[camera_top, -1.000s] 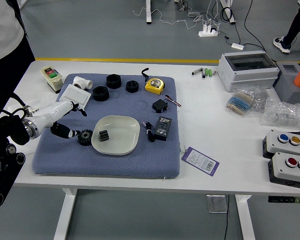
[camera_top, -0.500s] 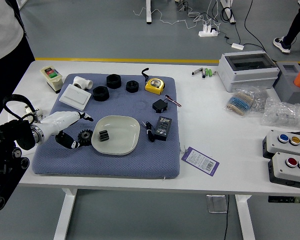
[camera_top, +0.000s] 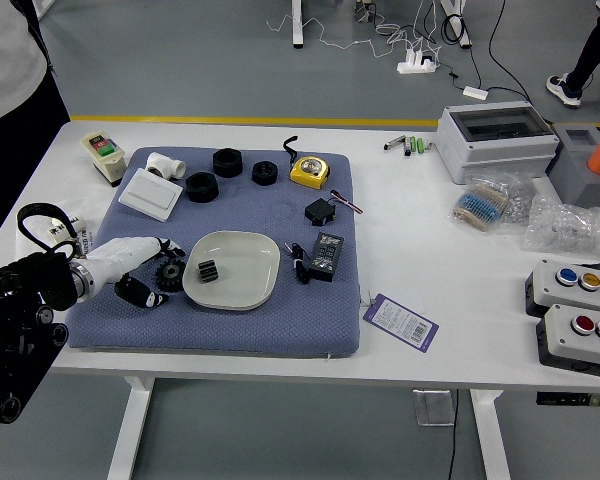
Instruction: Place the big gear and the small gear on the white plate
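Observation:
My left hand (camera_top: 163, 270), white with black fingertips, reaches in from the left with its fingers spread around the left side of a black toothed gear (camera_top: 170, 275). That gear lies on the blue mat, just left of the white plate (camera_top: 250, 290); whether the fingertips touch it I cannot tell. A small dark ridged piece (camera_top: 208, 271), perhaps the small gear, rests in the left part of the plate. My right hand is out of view.
Behind the plate on the mat (camera_top: 210, 338) are black rings (camera_top: 202, 187), a white box (camera_top: 151, 194) and a yellow tape measure (camera_top: 310, 171). A black charger (camera_top: 326, 257) lies right of the plate. A person (camera_top: 10, 90) stands at the far left.
My left hand has come down and nearer, from beside the white box to the black gear's left side. The gear and plate have not moved.

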You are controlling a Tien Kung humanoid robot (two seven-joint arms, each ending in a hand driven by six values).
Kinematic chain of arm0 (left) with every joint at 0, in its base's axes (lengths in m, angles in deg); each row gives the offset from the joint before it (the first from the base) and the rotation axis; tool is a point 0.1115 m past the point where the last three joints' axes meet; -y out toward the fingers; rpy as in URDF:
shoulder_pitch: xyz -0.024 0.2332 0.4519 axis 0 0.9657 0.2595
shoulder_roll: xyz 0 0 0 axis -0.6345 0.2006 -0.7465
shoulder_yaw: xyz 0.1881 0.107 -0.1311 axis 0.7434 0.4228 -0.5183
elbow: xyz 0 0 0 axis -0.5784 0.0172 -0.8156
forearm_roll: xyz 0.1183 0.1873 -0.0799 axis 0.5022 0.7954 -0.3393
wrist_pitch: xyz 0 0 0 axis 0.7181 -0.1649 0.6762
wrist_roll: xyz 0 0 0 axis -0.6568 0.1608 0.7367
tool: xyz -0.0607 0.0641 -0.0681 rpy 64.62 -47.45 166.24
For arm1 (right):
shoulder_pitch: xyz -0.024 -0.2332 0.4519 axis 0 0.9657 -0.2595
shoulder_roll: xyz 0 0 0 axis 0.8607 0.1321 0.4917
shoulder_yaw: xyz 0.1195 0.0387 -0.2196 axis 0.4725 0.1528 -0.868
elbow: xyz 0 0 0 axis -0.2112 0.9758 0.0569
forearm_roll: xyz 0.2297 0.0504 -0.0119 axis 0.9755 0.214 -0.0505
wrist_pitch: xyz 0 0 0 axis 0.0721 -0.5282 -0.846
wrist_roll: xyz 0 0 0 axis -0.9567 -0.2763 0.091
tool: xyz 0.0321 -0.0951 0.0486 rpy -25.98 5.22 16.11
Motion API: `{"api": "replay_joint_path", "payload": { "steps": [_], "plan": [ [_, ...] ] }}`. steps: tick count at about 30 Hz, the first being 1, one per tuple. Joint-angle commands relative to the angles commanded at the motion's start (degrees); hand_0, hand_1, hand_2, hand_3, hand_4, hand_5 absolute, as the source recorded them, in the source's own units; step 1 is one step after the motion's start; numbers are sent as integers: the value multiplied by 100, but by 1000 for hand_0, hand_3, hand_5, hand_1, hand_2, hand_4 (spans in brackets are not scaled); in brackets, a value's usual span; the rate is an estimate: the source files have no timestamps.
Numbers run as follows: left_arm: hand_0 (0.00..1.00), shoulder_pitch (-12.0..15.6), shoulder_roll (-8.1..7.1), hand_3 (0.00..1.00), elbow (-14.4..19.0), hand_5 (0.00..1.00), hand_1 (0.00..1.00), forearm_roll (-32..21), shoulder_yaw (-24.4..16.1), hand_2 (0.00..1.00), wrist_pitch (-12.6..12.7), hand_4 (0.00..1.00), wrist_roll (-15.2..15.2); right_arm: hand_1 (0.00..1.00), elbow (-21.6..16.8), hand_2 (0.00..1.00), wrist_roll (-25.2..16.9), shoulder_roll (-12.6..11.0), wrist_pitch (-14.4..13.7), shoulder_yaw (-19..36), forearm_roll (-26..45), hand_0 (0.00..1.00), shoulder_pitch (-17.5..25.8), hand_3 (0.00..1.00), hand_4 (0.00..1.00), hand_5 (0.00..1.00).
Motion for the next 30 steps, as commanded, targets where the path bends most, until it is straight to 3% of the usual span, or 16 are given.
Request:
{"api": "replay_joint_path", "payload": {
  "steps": [4,5,10,11,22,23,30],
  "plan": [
    [705,7,-10,803,29,2,714,0,19,755,86,819,13,685,0,736,3,5,2,-34,16,667,14,560,784,673],
    [638,9,-12,711,38,2,642,0,23,671,112,758,19,686,0,737,4,7,2,-39,16,667,17,560,784,674],
    [638,21,-14,711,72,2,642,0,27,671,191,758,96,686,-1,737,6,10,5,-60,22,667,26,560,784,674],
    [520,32,-16,630,90,2,517,0,27,537,178,491,123,685,-2,737,6,9,5,-66,23,667,29,560,784,675],
    [512,50,8,612,120,2,500,0,50,537,96,499,215,686,-6,736,-2,1,2,-30,2,667,25,559,783,675],
    [490,50,10,603,120,2,483,0,49,517,99,586,218,686,-7,736,-2,0,2,-28,2,667,24,559,784,674],
    [477,48,23,582,127,2,460,0,-61,497,115,558,242,686,-5,737,0,-1,-8,-20,7,667,15,559,784,674]
  ]
}}
